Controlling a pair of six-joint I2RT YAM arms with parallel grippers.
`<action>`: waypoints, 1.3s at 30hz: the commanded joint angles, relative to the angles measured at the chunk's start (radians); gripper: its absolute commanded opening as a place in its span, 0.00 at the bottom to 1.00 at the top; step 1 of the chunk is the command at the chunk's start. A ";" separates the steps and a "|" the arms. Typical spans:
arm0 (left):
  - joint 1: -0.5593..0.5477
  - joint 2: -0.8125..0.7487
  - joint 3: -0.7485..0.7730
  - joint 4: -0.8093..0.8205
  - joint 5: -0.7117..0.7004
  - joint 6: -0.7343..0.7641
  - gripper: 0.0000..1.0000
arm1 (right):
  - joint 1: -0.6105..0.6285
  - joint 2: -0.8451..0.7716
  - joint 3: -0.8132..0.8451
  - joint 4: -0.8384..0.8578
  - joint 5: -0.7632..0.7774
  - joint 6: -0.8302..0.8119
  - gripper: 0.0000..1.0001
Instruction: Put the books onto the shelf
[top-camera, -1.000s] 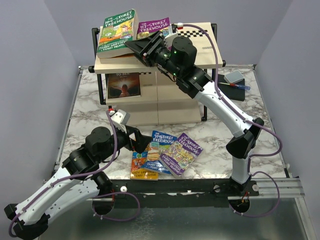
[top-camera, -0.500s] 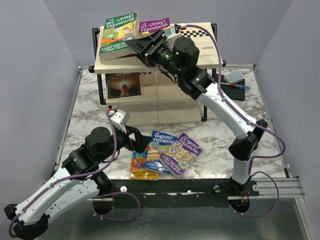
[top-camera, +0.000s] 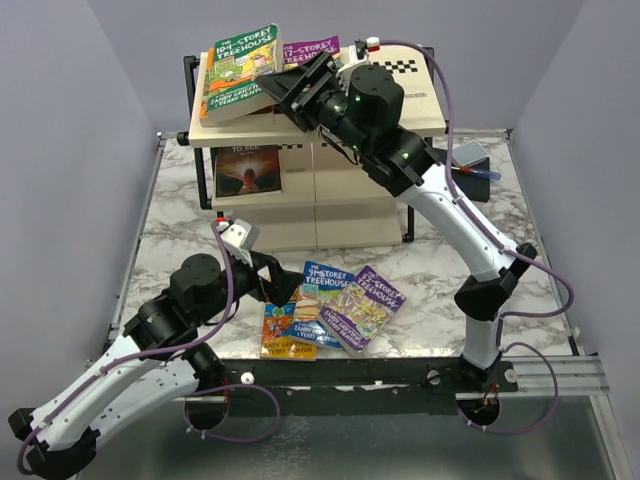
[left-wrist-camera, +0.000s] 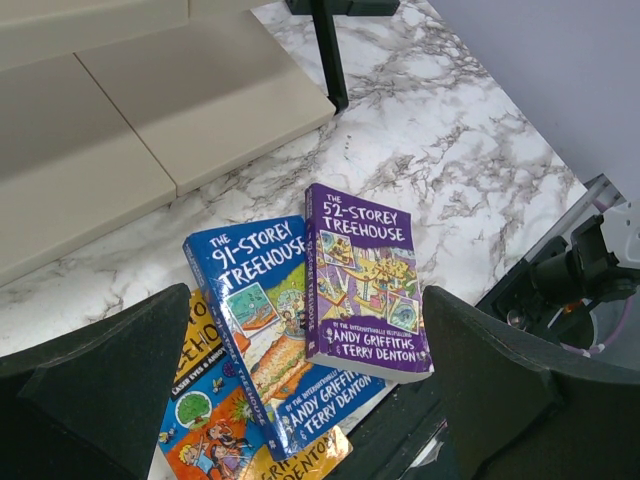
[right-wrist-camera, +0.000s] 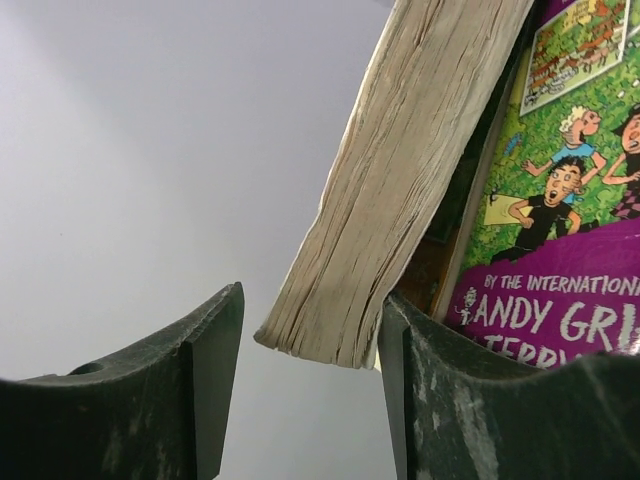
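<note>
Right claw (right-wrist-camera: 310, 300): half spread at shelf (top-camera: 420, 112) top, green book (top-camera: 238, 72) edge between its fingers, not clamped. Left claw (left-wrist-camera: 305, 295): wide, above three books (left-wrist-camera: 270, 330) on table (left-wrist-camera: 450, 150).

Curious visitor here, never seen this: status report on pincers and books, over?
Left pincer open, hovering over three books on table. Right pincer open around tilted green book atop shelf. It overlaps purple book.

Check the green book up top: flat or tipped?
Tipped: the green book slants, its page edge angled between the open fingers of the right gripper.
</note>
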 joint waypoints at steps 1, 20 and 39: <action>0.001 -0.011 -0.015 0.017 -0.008 0.004 0.99 | 0.023 0.031 0.098 -0.077 0.078 -0.073 0.59; 0.001 -0.009 -0.014 0.018 -0.004 0.005 0.99 | 0.028 0.095 0.205 -0.199 0.140 -0.223 0.62; 0.002 -0.008 -0.015 0.018 -0.002 0.004 0.99 | 0.031 0.044 0.171 -0.289 0.241 -0.450 0.63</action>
